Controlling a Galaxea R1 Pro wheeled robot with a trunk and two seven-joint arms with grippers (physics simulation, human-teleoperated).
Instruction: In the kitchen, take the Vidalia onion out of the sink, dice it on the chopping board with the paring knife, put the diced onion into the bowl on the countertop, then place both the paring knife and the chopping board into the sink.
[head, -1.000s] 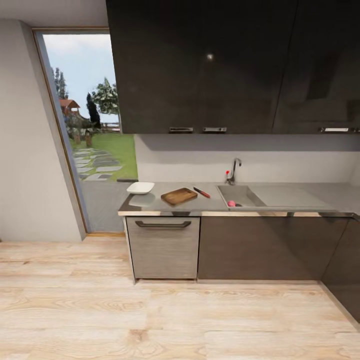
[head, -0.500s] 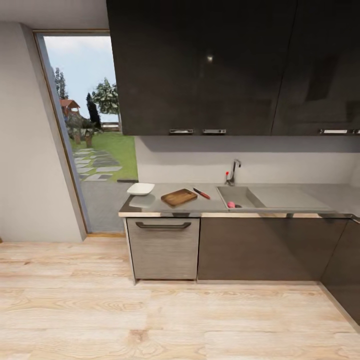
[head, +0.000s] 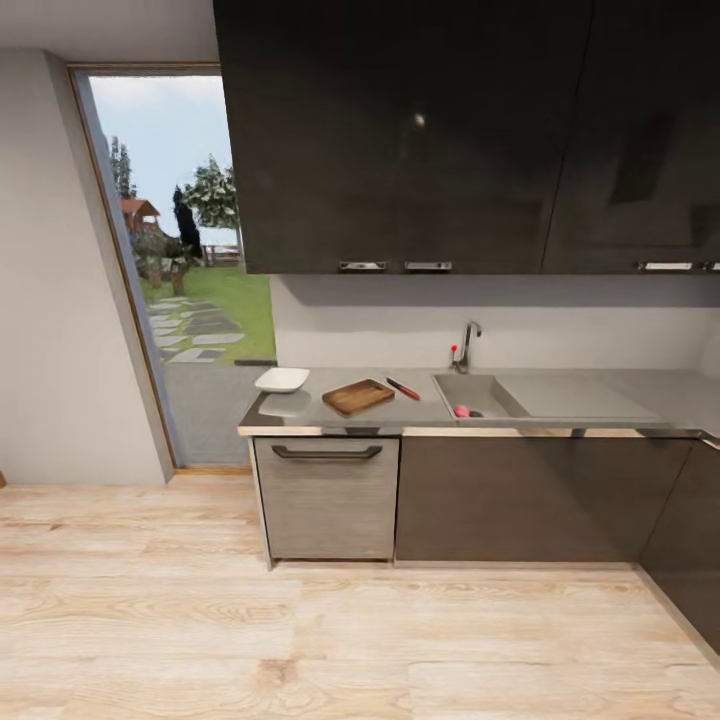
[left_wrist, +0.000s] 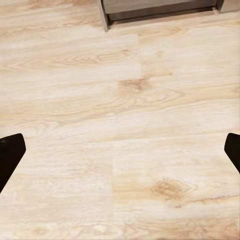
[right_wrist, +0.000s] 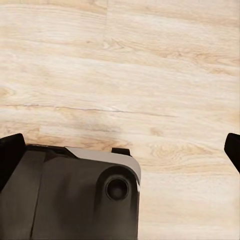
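Across the room, the light-grey countertop (head: 420, 410) carries the white bowl (head: 281, 378) at its left end. To the bowl's right lie the brown chopping board (head: 358, 395) and then the red-handled paring knife (head: 404, 387). The sink (head: 490, 385) is further right, with a small pinkish round Vidalia onion (head: 462, 409) at its front-left corner. My left gripper (left_wrist: 120, 152) hangs over bare wood floor, its fingertips (left_wrist: 10, 155) wide apart and open. My right gripper (right_wrist: 120, 150) is open too, above the floor and my dark base (right_wrist: 75, 195).
A chrome tap (head: 468, 342) stands behind the sink and a flat drainboard (head: 575, 392) lies to its right. Dark wall cabinets (head: 450, 130) hang above the counter. A tall window (head: 170, 260) is on the left. Open wood floor (head: 330, 640) lies between me and the counter.
The head view has shifted very slightly, so the camera moved a little. The objects on the counter and in the sink have not moved.
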